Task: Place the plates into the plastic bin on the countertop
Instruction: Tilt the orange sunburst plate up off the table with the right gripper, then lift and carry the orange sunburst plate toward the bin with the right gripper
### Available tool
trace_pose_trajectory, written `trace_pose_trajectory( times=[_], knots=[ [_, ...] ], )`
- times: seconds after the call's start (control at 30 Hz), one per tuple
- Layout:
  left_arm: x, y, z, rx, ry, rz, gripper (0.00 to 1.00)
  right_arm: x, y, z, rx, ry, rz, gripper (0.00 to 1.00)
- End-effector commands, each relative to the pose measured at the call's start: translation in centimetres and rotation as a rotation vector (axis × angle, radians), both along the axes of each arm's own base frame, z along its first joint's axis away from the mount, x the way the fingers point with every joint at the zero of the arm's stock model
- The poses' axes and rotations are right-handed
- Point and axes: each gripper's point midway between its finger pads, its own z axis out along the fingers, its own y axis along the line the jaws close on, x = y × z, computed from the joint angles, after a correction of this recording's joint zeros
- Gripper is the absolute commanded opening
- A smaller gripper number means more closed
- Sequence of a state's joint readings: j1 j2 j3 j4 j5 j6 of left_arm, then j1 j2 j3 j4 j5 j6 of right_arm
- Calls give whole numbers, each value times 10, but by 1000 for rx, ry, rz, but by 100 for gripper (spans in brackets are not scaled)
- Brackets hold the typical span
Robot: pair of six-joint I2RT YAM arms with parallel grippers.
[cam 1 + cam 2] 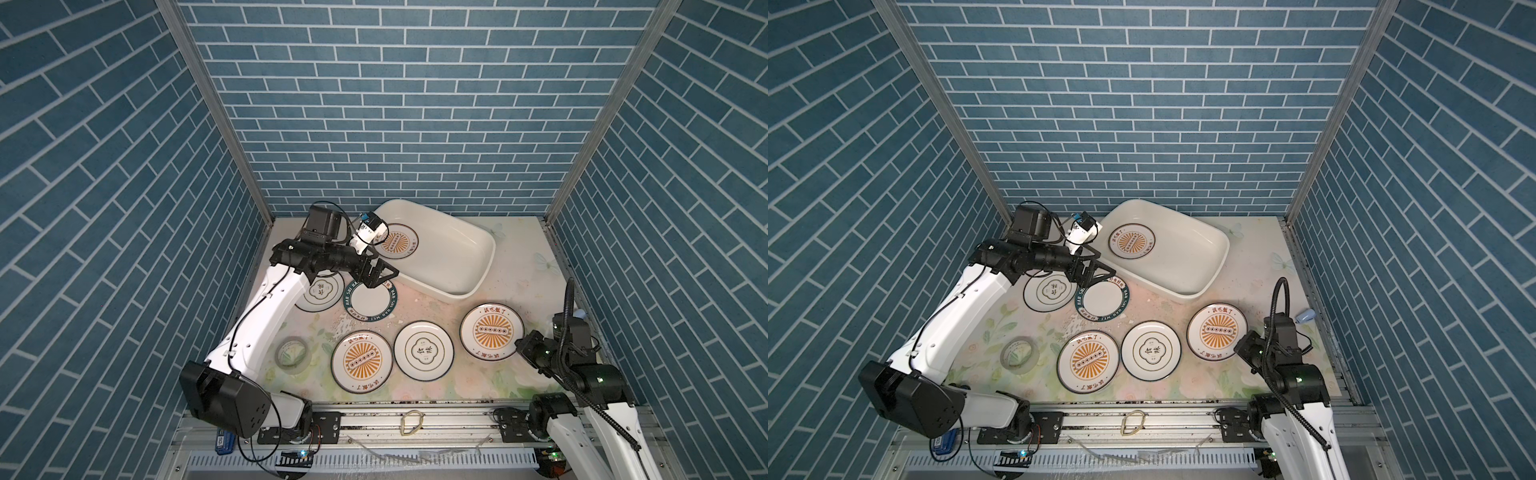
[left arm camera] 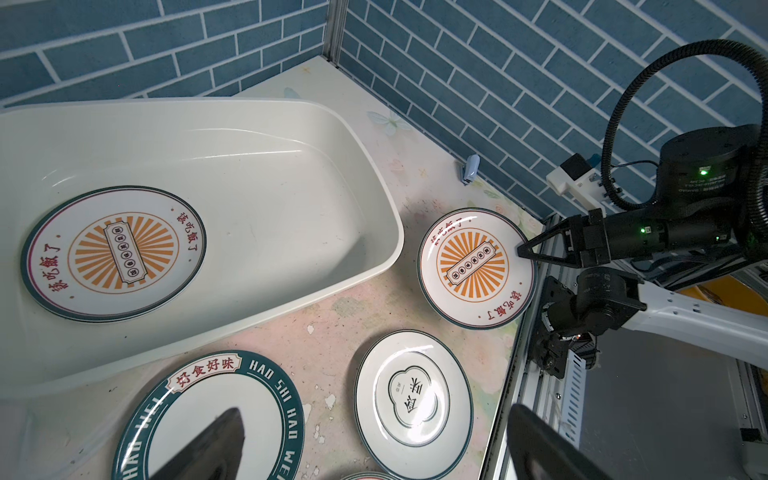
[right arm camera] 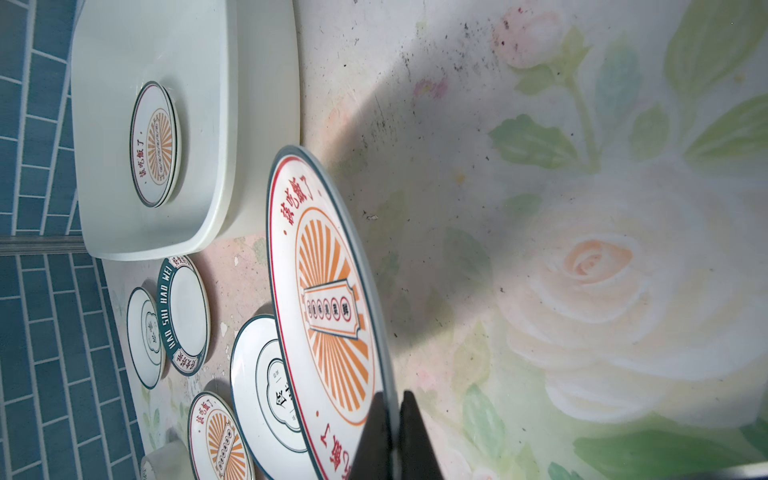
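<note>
Sunburst plate [image 1: 397, 245] lay in plastic bin [image 1: 492, 249] at twelve o'clock; five waited outside, right gripper [image 1: 518, 343] clamped on the four-o'clock plate [image 1: 492, 330], left gripper [image 1: 380, 279] spread empty.

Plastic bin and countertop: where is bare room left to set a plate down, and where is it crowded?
Free: inside the cream-white plastic bin, right of the orange-sunburst plate in it; the floral countertop between bin and blue-tiled right wall. Crowded: three white plates in the front row, two overlapping plates under the open left hand.
</note>
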State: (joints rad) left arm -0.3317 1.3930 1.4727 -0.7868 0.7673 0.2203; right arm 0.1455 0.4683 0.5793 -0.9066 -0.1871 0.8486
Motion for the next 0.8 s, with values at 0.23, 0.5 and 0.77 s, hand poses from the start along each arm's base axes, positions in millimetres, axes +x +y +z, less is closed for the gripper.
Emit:
trace_pose_trajectory(
  times=[0.23, 0.5, 0.77],
  knots=[
    [-5, 1, 3, 3, -26, -7, 99, -7, 6, 17, 0, -7, 73, 0],
    [-7, 2, 4, 4, -33, -4, 100, -13, 11, 26, 16, -5, 106, 0],
    [-7, 3, 4, 8, -39, -1, 100, -11, 14, 42, 4, -10, 146, 0]
  ],
)
